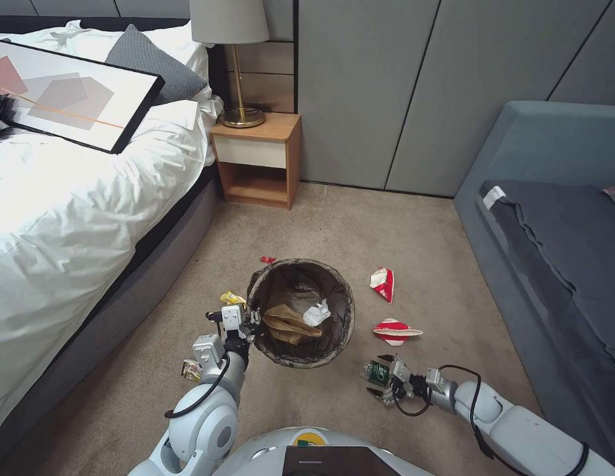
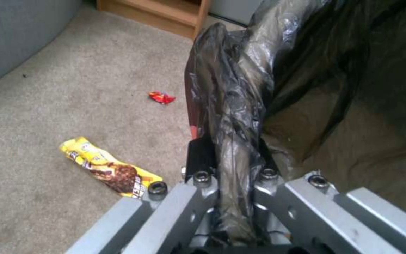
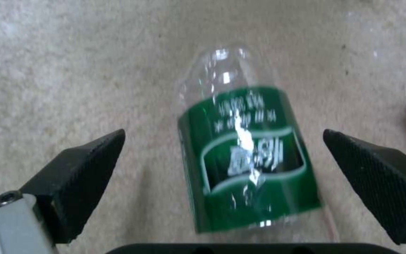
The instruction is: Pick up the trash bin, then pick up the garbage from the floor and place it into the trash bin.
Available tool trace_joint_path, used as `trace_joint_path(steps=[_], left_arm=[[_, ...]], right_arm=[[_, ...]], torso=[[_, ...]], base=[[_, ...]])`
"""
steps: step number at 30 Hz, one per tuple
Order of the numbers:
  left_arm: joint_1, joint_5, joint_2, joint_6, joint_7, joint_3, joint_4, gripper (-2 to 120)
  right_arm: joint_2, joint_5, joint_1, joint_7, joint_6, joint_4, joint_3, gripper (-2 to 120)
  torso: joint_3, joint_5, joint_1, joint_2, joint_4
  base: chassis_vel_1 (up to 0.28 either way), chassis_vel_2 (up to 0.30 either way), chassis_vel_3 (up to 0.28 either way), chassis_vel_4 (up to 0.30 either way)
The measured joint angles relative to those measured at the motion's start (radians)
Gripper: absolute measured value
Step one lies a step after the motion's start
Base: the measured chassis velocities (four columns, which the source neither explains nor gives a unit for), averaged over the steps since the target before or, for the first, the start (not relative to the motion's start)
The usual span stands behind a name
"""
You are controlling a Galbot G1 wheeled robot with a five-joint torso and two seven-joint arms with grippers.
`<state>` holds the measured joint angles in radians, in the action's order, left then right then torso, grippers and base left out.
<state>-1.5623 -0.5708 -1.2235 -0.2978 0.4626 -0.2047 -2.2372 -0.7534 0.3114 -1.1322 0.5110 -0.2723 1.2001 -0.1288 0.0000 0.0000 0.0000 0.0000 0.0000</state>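
Two hands at work over the carpet. Left hand (image 2: 231,165) pinched tight on the bagged rim of the trash bin (image 1: 301,314), at the bin's left edge; liner bunched thick between the black pads. Brown paper (image 1: 289,324) and crumpled white tissue (image 1: 316,313) already inside the bin. Right hand (image 1: 385,379) low at the floor, spread wide around the clear green-labelled bottle (image 3: 247,155), one pad on either side, neither touching yet.

Likely trouble: smooth, round, thin-walled bottle, apt to roll or squirt out if the pads close off-centre, or to buckle under a hard squeeze. Grip on the bin partly through slack plastic, so possible slip of the liner and tilt of the bin, spilling what lies inside. Can't tell whether the rim itself sits between the pads.

Still on the floor: two crushed red-and-white cups (image 1: 383,284) (image 1: 395,331) right of the bin, yellow snack wrapper (image 2: 109,169) and small red scrap (image 2: 160,97) near its left side, another wrapper (image 1: 190,370) beside the left arm.
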Motion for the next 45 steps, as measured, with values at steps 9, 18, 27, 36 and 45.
trace_joint_path(steps=[9,18,27,36,45], left_arm=[[0.001,0.000,0.003,0.000,0.001,0.002,-0.002,2],[-0.002,0.000,0.006,0.000,0.001,0.002,-0.007,2],[-0.001,0.000,0.005,0.000,0.001,0.002,-0.008,2],[0.003,0.001,0.004,0.000,0.001,0.007,-0.005,2],[0.006,0.000,0.004,0.000,0.001,0.008,-0.005,2]], right_arm=[[-0.020,-0.024,-0.013,0.006,-0.021,-0.062,0.027,100],[-0.047,-0.036,-0.007,0.009,-0.038,-0.110,0.039,89],[-0.051,-0.040,-0.010,0.006,-0.047,-0.109,0.047,60],[-0.049,-0.048,-0.024,-0.010,-0.045,-0.090,0.066,34],[-0.040,-0.052,-0.040,-0.016,-0.046,-0.069,0.080,32]], torso=[[0.000,0.0000,0.000,0.000,-0.0001],[0.000,0.0000,0.000,0.000,-0.0001],[0.000,-0.0002,0.000,0.000,-0.0001],[0.000,0.0001,0.000,0.000,0.0002],[0.000,0.0001,0.000,0.000,-0.0002]], base=[[0.000,0.000,0.000,0.000],[0.000,0.000,0.000,0.000],[0.000,0.000,0.000,0.000],[0.000,0.000,0.000,0.000],[0.000,0.000,0.000,0.000]])
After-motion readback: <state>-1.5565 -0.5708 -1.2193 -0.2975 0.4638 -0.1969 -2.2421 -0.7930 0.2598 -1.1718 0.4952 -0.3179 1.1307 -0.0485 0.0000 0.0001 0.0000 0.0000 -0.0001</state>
